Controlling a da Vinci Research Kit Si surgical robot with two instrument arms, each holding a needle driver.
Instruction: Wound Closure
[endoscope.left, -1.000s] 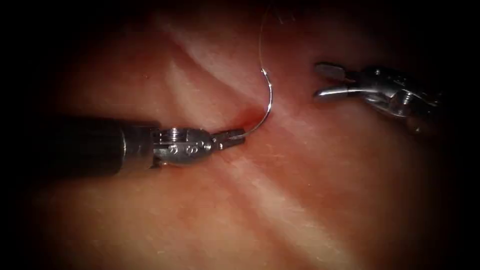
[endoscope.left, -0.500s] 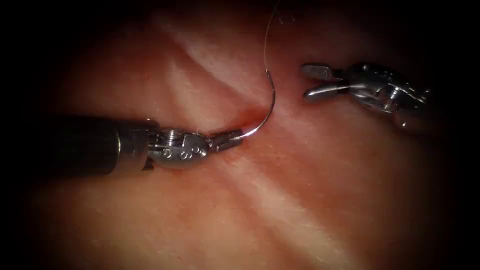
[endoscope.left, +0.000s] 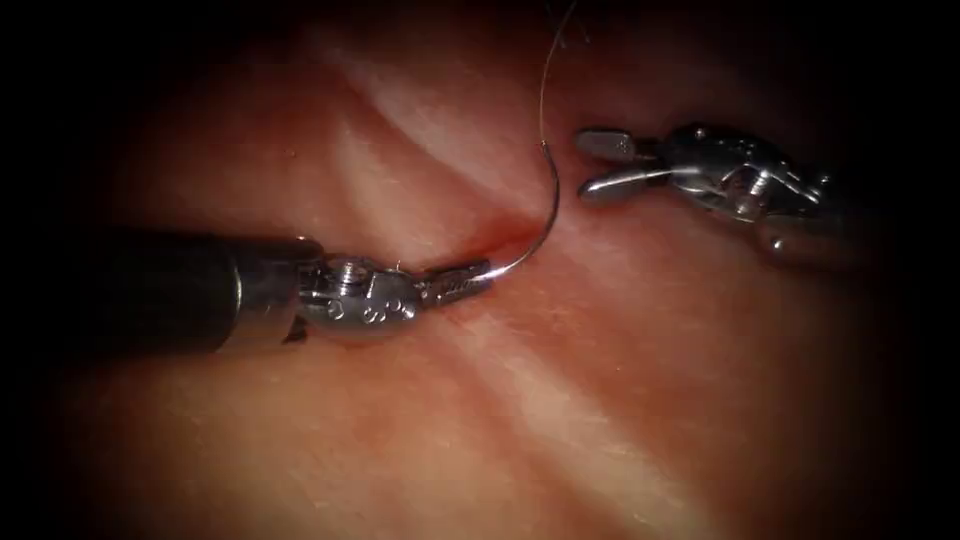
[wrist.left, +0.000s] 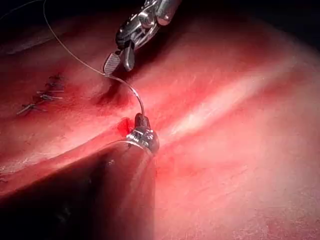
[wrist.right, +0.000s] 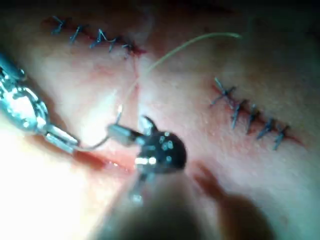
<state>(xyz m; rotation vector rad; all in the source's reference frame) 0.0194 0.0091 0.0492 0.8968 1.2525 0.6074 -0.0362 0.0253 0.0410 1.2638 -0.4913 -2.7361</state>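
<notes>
Needle (endoscope.left: 535, 235): the curved needle stands over the cut (endoscope.left: 495, 235) in the tissue (endoscope.left: 600, 400), its arc free above the surface and not buried in it. One end is pinched in the left tool (endoscope.left: 470, 278), whose jaws are pressed together on the needle close to that end, just at the left side of the cut where a little red fluid (endoscope.left: 490, 238) lies. From there the curve sweeps to the right and then up to its other end, where the thread (endoscope.left: 545, 90) joins it and runs upward out of the light.

The left wrist view gives the same grip: the left tool (wrist.left: 140, 122) clamps the lower end of the needle (wrist.left: 135, 95), and the thread (wrist.left: 65, 47) trails away from the upper end across the tissue (wrist.left: 225, 175). The right tool (wrist.left: 117, 60) hangs near that upper end.

In the endoscope view the right tool (endoscope.left: 590, 165) sits on the right side of the cut, its jaws spread apart and holding nothing, their tips just beside the needle's upper end but not touching it.

The right wrist view shows the right tool (wrist.right: 120, 131) with the needle (wrist.right: 102, 142) near its tips, the left tool (wrist.right: 62, 139) gripping the needle's far end, and the thread (wrist.right: 190, 44) arching off over the tissue (wrist.right: 200, 125). Two rows of dark finished stitches (wrist.right: 250, 117) lie on the tissue well apart from the tools
</notes>
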